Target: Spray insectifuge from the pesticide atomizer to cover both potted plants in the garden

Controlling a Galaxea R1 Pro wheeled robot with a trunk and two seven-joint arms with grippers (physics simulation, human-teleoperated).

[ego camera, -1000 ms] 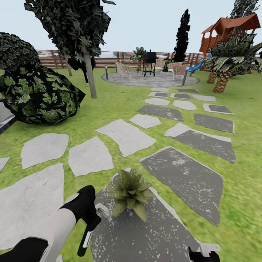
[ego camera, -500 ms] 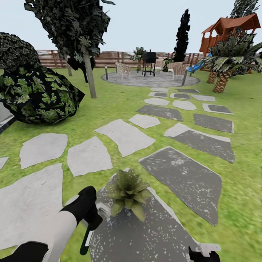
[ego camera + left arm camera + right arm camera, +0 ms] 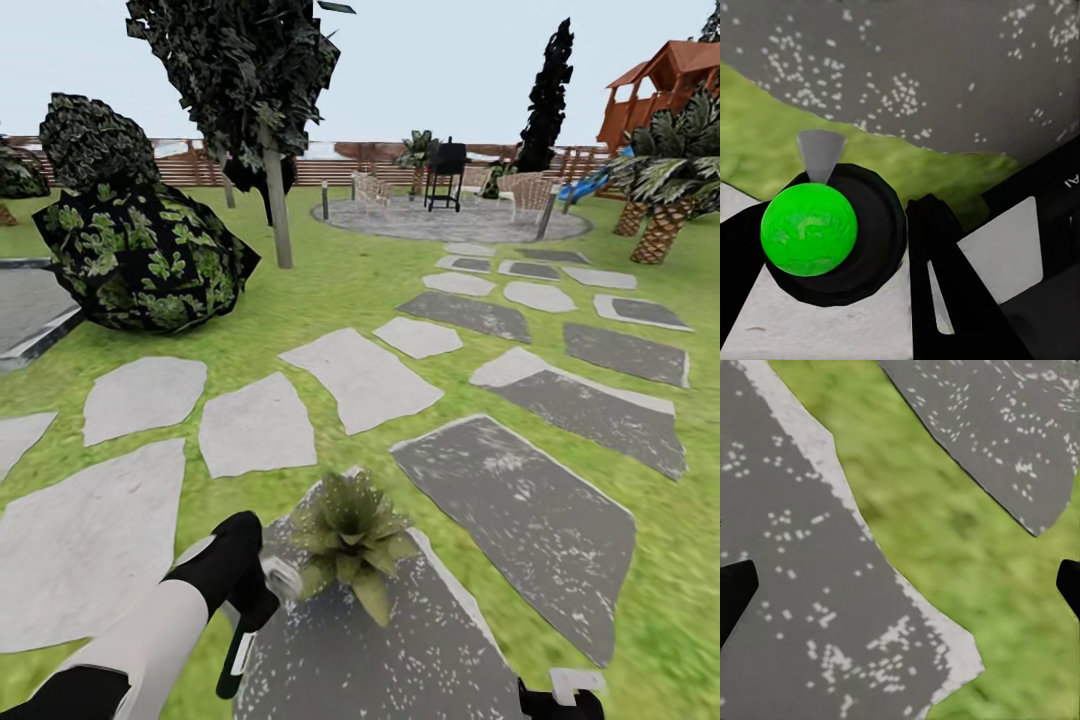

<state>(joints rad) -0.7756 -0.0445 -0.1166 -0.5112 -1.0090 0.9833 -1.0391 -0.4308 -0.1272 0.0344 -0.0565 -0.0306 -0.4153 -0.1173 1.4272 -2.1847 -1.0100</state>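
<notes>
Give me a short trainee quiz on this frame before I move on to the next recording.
1. True or false: the potted plant stands on grass.
2. The right gripper is: A) open and empty, B) shut on a bottle, C) gripping a leaf.
3. Fill in: the left gripper holds the ____.

Key: 1 false, it stands on a dark paving stone; 2 A; 3 pesticide atomizer.

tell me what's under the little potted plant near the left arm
The potted plant sits on a dark grey speckled paving stone, with lawn around the stone. Its leaves cover the pot and the spot directly beneath, so that contact is hidden. The left gripper is beside it.
</notes>
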